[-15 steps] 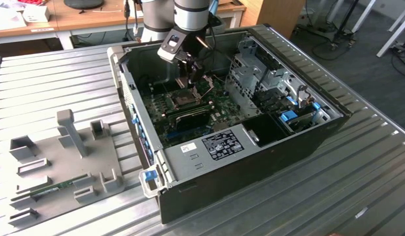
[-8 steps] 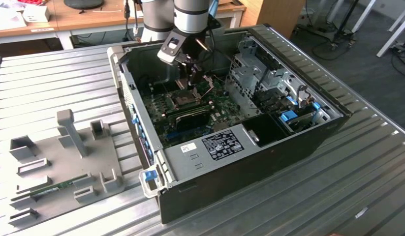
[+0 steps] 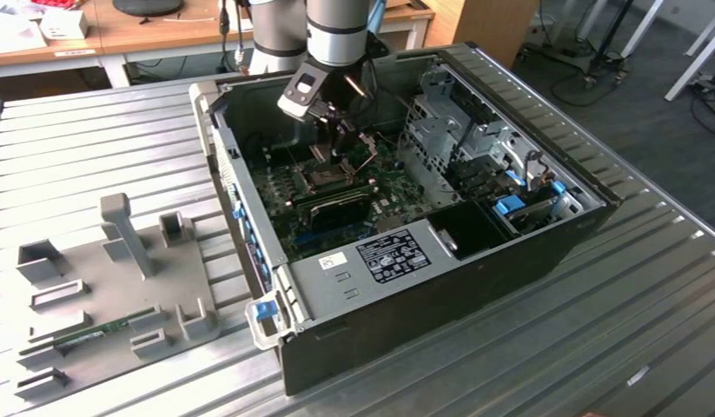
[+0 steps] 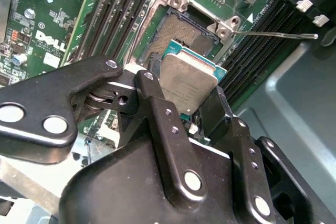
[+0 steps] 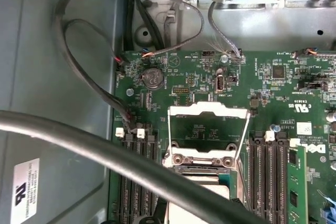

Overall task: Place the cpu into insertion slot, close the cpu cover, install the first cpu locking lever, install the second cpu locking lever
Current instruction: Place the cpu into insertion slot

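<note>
Case lay on the counter, fixture tray on the exterior view's left of it. Motherboard sat in the case, insertion slot on it between memory slots either side. cpu was in the gripper over one edge of the slot; cpu cover stood open at the opposite edge

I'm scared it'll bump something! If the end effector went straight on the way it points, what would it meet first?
Probably the insertion slot: the end effector, holding the cpu, points at that open socket, though depth is unclear.
</note>
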Controlling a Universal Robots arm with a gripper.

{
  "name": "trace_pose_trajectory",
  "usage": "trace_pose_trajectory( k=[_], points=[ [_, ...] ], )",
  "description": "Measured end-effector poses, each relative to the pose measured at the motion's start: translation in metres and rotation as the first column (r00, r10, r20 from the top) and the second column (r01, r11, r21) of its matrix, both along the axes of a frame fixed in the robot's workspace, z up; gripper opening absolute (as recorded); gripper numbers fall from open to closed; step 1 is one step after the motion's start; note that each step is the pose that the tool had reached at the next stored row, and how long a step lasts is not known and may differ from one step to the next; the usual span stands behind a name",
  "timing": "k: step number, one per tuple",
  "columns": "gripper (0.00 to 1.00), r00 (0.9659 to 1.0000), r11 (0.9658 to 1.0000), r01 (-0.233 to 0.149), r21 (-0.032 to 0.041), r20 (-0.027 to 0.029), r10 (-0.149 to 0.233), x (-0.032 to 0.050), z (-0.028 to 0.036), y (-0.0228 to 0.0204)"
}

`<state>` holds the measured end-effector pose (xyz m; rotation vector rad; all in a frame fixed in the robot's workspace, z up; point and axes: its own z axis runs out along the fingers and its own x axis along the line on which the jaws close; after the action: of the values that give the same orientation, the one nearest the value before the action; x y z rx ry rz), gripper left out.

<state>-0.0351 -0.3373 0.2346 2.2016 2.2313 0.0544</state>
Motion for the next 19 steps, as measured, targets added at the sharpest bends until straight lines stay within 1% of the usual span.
trace_pose_trajectory(
  k=[7,10,19],
  points=[
    [0.54,1.0000,1.0000,-0.004,0.0001,0.0000,0.004,-0.0013,-0.0065,0.0000],
    [0.54,1.0000,1.0000,-0.004,0.0001,0.0011,0.004,-0.0030,-0.0095,0.0000],
    [0.54,1.0000,1.0000,-0.005,-0.0001,0.0016,0.005,-0.0046,-0.0221,-0.0006]
  ],
)
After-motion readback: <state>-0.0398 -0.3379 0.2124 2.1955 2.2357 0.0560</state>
